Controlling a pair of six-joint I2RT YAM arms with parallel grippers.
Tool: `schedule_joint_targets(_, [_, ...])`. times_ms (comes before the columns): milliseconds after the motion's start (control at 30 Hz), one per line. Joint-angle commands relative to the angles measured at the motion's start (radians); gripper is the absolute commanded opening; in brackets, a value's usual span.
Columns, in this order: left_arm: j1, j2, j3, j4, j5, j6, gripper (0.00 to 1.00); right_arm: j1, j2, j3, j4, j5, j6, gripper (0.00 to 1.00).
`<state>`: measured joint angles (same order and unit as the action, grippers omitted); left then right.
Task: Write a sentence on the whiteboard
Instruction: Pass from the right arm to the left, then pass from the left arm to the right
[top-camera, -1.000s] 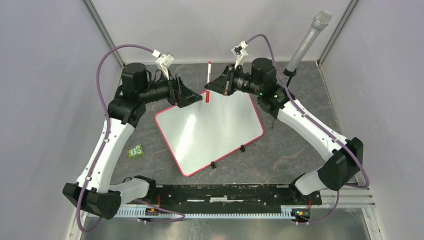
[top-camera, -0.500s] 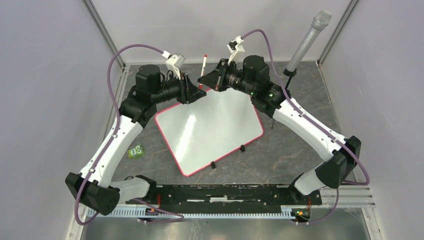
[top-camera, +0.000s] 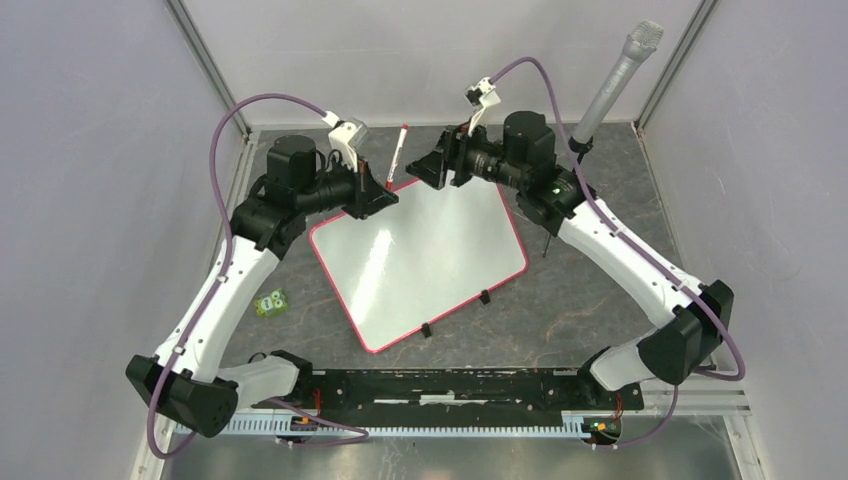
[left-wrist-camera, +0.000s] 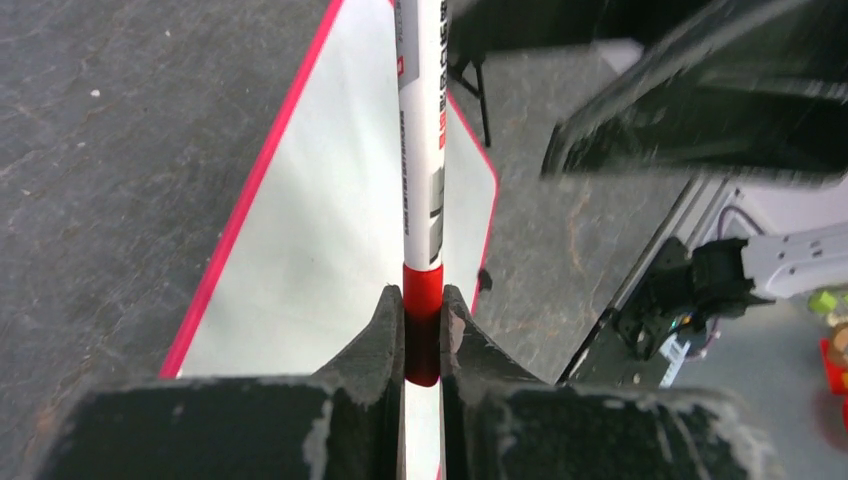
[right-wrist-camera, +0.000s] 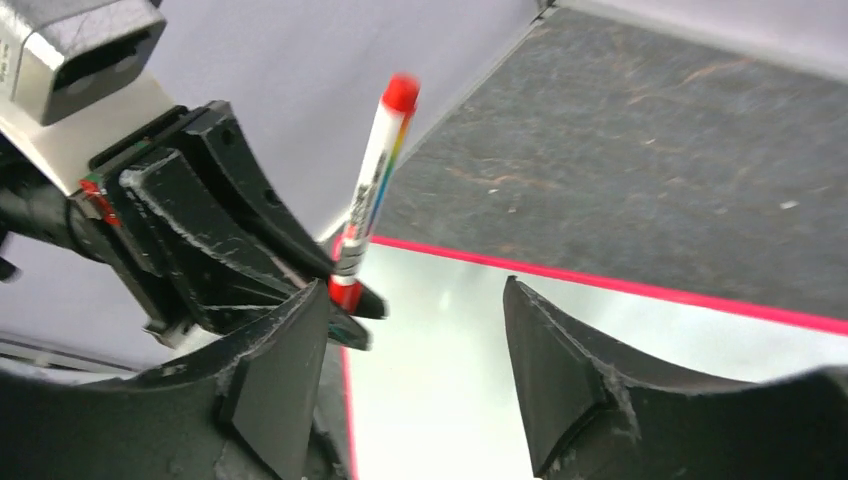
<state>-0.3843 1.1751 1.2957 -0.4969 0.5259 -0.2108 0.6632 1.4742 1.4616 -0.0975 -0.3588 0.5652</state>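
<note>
Dark stone-patterned table (top-camera: 600, 300) with the whiteboard (top-camera: 420, 265) lying flat at centre; over its far corner the left gripper (left-wrist-camera: 423, 310) clamps a marker (left-wrist-camera: 421, 150) by one red end, the right gripper (right-wrist-camera: 415, 290) beside it with fingers apart.

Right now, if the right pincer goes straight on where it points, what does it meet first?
Probably the left pincer holding the marker, close ahead and slightly to one side. The whiteboard lies lower, between the right pincer's open jaws. Depth is unclear.

Robotics laboratory test cell. Plain grey panels (top-camera: 90, 150) enclose a dark bench (top-camera: 600, 290). A microphone (top-camera: 615, 85) stands behind.
</note>
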Motion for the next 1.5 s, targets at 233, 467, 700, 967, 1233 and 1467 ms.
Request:
schedule_joint_targets(233, [-0.001, -0.102, 0.061, -0.408, 0.104, 0.675, 0.02, -0.041, -0.147, 0.092, -0.339, -0.254, -0.683, 0.89])
schedule_joint_targets(467, [-0.027, -0.120, 0.070, -0.511, 0.099, 0.880, 0.02, -0.047, -0.144, -0.032, -0.228, -0.561, -0.479, 0.85])
schedule_joint_targets(700, [-0.063, -0.123, 0.101, -0.550, 0.051, 0.948, 0.03, -0.047, -0.137, -0.227, 0.150, -0.669, -0.053, 0.75])
schedule_joint_targets(967, [-0.167, -0.079, 0.106, -0.612, -0.050, 0.989, 0.02, -0.037, -0.112, -0.214, 0.124, -0.632, -0.058, 0.71])
schedule_joint_targets(1233, [-0.206, -0.040, 0.142, -0.613, -0.090, 1.000, 0.03, -0.015, -0.104, -0.236, 0.122, -0.612, -0.035, 0.61])
schedule_joint_targets(1467, [-0.236, -0.014, 0.154, -0.629, -0.154, 1.022, 0.02, 0.011, -0.109, -0.249, 0.030, -0.580, -0.104, 0.52])
